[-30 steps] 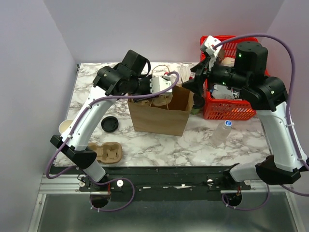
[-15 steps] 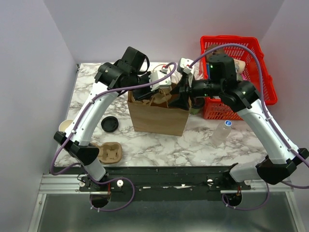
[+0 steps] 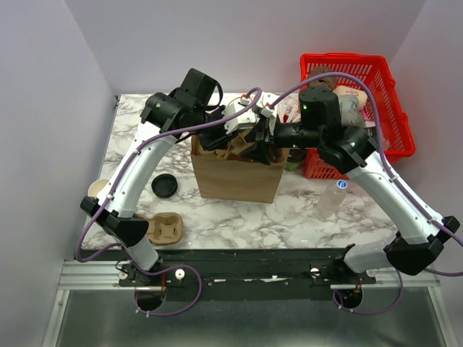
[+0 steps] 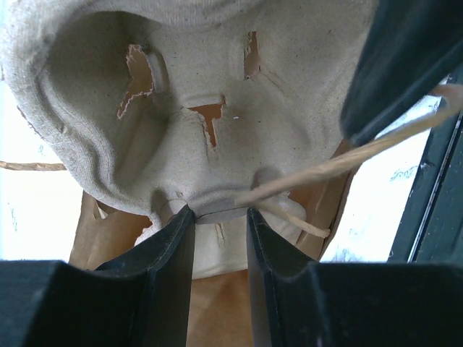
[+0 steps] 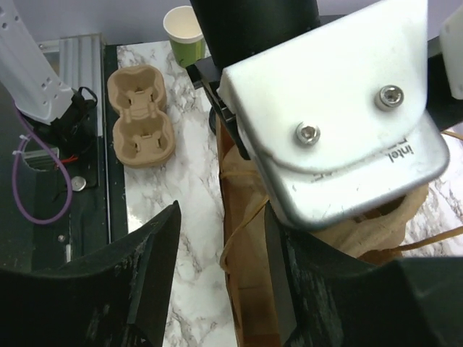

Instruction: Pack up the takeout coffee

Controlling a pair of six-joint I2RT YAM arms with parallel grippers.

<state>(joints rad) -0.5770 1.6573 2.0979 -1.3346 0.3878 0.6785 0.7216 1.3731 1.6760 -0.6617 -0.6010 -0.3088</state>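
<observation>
An olive-green paper cup (image 3: 98,189) with a pale rim stands lidless at the table's left edge, also in the right wrist view (image 5: 183,29). A round black lid (image 3: 165,185) lies beside it. The brown paper bag (image 3: 235,173) stands open mid-table. My left gripper (image 3: 230,141) reaches into its mouth, shut (image 4: 221,213) on the rim of a pulp cup carrier (image 4: 181,108). My right gripper (image 3: 257,148) hangs over the bag's right side. Its jaws (image 5: 222,217) stand open astride the bag's wall (image 5: 246,275), with a gap on the outer side.
A second pulp carrier (image 3: 163,228) lies at the front left. A red basket (image 3: 394,148) with assorted items sits at the back right. A dark green thing (image 3: 293,160) shows partly between the basket and the bag. A clear bottle (image 3: 331,196) stands right of the bag.
My right arm has swung left from the red basket to the bag's top, its jaws narrowing. The left gripper has kept hold of the carrier in the bag, barely shifting.
</observation>
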